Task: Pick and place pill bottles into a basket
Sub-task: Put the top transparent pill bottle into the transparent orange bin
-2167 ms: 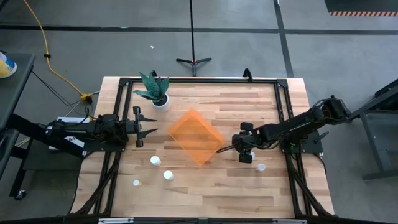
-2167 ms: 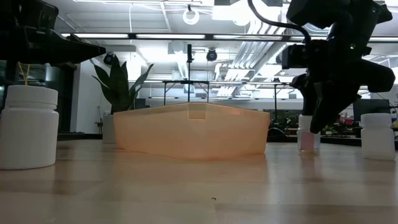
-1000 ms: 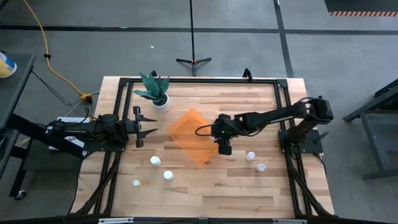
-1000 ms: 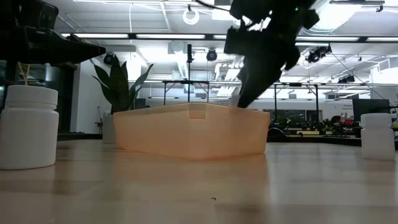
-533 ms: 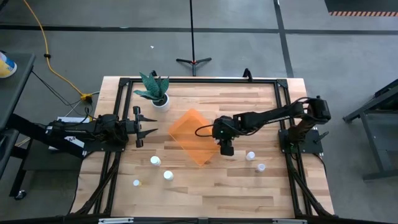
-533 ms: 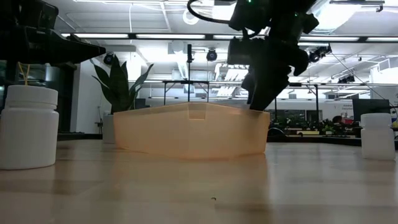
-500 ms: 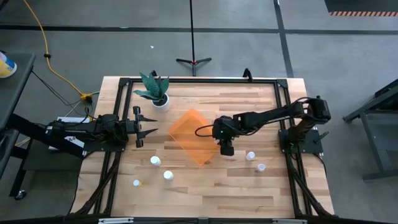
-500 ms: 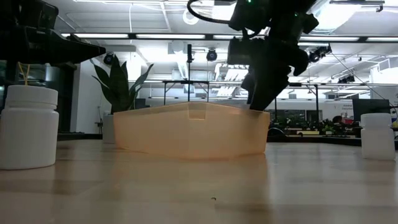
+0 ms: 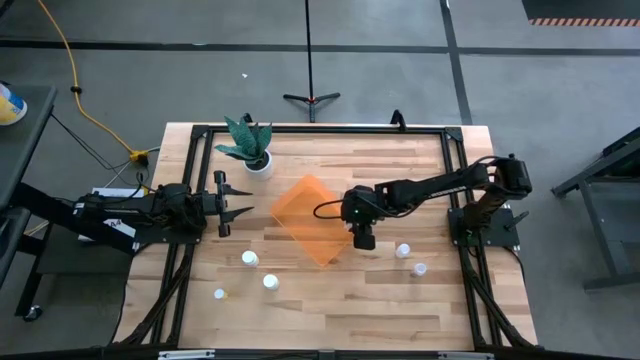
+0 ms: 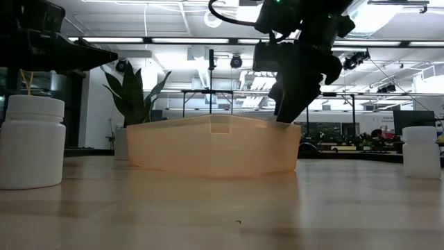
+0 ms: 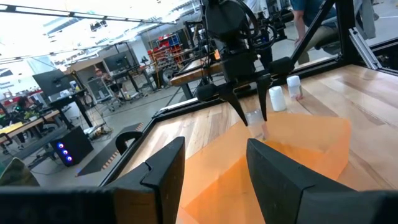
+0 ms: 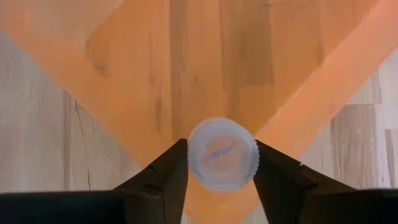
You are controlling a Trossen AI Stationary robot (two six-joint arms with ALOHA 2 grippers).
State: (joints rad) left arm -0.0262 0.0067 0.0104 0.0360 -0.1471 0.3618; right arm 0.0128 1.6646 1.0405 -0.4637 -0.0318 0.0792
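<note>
My right pincer (image 12: 221,163) is clamped on a pill bottle (image 12: 221,154), both fingers pressed against its white cap, and I'm holding it over the near corner of the orange basket (image 9: 315,221). Looking down past my wrist, the bottle hangs right above the corner where two basket walls meet, bare wood showing on either side. From overhead, that pincer (image 9: 364,238) sits at the basket's right-hand corner, arm stretched in from the right edge of the worktop (image 9: 330,300). At table height the right pincer (image 10: 288,104) dips behind the basket's near rim.

My left pincer (image 9: 232,210) waits spread wide near the left side of the worktop, well apart from the basket. Its fingers (image 11: 163,165) frame the basket and my other arm beyond.

Loose bottles: two right of the basket (image 9: 403,250) (image 9: 420,268), three near the left front (image 9: 249,258) (image 9: 269,282) (image 9: 219,294). A potted plant (image 9: 250,145) stands behind the basket.
</note>
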